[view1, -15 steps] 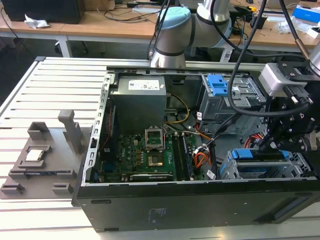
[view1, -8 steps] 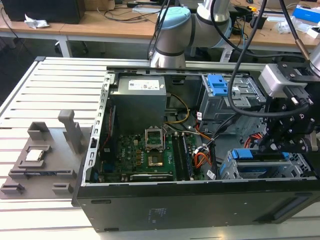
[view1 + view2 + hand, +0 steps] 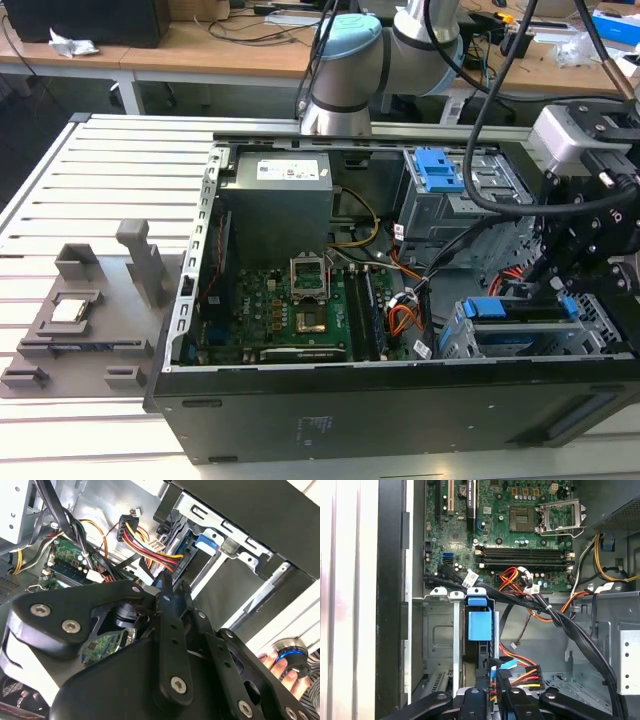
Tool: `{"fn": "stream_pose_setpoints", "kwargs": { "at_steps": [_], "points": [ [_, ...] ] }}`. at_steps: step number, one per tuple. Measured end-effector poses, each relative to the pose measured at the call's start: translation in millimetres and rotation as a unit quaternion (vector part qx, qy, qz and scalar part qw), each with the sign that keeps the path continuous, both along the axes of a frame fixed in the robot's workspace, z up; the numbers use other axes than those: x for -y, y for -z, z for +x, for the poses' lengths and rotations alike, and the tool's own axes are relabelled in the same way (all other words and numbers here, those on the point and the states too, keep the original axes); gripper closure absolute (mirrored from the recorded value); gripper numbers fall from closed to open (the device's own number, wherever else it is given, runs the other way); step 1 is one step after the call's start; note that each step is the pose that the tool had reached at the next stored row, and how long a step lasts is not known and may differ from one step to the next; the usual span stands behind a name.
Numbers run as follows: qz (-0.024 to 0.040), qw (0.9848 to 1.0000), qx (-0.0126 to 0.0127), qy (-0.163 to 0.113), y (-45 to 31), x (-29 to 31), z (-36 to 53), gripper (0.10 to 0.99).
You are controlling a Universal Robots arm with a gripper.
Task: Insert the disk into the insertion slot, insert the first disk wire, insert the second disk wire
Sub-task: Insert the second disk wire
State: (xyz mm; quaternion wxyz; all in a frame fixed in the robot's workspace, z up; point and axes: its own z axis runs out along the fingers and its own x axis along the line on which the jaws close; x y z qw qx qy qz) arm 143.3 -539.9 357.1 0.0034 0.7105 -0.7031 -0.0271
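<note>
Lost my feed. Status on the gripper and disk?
Gripper at the power connector, beside the cage. Disk seated in the cage, blue tab showing. Cable bundle crosses close by.

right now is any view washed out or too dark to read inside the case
First wrist view: evenly lit motherboard, but a pale washed-out band runs along one edge. Second wrist view: glare on the bare metal case wall, and the gripper is a dark mass up close. Exterior view: the case interior is dim beside the bright slatted table.
</note>
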Motion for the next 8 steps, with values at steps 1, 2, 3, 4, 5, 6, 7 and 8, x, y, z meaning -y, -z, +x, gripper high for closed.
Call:
{"fn": "stream_pose_setpoints", "kwargs": {
  "at_steps": [1,2,3,4,5,6,7,8],
  "points": [
    [-0.0040,1.0000,0.0000,0.000,-0.1,-2.8,-0.2,0.859],
    [-0.0062,1.0000,0.0000,0.000,-0.1,-7.5,-0.6,0.859],
    [-0.0080,1.0000,0.0000,0.000,-0.1,-12.1,-1.1,0.859],
    [-0.0083,1.0000,0.0000,0.000,0.0,-12.6,-1.7,0.859],
    [-0.0092,1.0000,0.0000,0.000,0.1,-12.6,-2.2,0.859],
    [-0.0117,0.9999,0.0000,0.000,-0.1,-12.6,-2.6,0.859],
    [-0.0154,0.9999,0.0000,0.000,-0.1,-12.6,-3.1,0.859],
    [-0.0193,0.9998,0.0000,0.000,-0.1,-12.6,-3.4,0.859]
  ]
}}
